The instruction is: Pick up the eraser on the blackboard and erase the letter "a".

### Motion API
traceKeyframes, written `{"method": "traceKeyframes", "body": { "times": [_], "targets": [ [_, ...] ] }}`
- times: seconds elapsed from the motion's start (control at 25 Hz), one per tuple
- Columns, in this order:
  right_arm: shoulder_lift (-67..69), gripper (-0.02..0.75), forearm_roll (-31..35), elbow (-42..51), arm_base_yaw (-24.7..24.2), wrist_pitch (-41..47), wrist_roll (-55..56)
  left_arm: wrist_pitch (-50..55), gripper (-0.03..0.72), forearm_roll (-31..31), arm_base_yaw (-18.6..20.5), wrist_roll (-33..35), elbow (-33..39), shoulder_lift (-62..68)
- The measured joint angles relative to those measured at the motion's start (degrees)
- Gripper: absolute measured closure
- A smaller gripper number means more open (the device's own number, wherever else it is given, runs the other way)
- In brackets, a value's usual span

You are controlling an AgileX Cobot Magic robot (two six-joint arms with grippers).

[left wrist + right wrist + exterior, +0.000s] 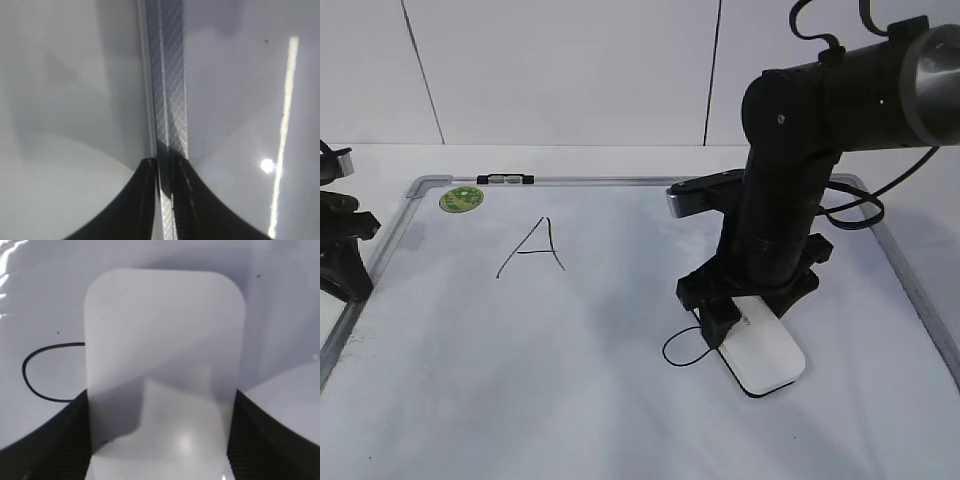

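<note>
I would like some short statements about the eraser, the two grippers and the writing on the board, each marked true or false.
1. The right gripper is closed on the eraser. True.
2. The eraser lies over part of the letter "a", whose loop shows to its left. True.
3. The capital "A" is already wiped away. False: it is whole, near the green sticker.
4. The left gripper holds a marker. False: it holds nothing and sits over the frame of the blackboard.
5. The eraser is lifted high above the board. False: it rests on the surface.
</note>
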Motion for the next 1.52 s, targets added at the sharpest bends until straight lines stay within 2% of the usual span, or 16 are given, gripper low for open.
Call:
{"method": "traceKeyframes", "body": {
  "times": [0.28,0.68,0.84,1.2,1.52],
  "targets": [
    [0.85,0.165,-2.31,-0.64,3.3,-0.08,-0.41,0.0,0.608,0.0,0.0,0.0,0.0,0.0],
    [1.23,0.165,-2.07,-1.1,10.56,-0.83,-0.41,0.0,0.612,0.11,0.0,0.0,0.0,0.0],
    [1.33,0.165,-1.93,-1.1,11.65,-0.88,-0.41,0.0,0.613,0.11,0.0,0.0,0.0,0.0],
    [1.33,0.165,-6.31,-1.1,11.21,-1.01,4.5,0.0,0.614,0.11,0.0,0.0,0.0,0.0],
    [1.33,0.165,-10.73,-1.24,3.75,-1.56,6.6,0.0,0.615,0.11,0.0,0.0,0.0,0.0]
  ]
}}
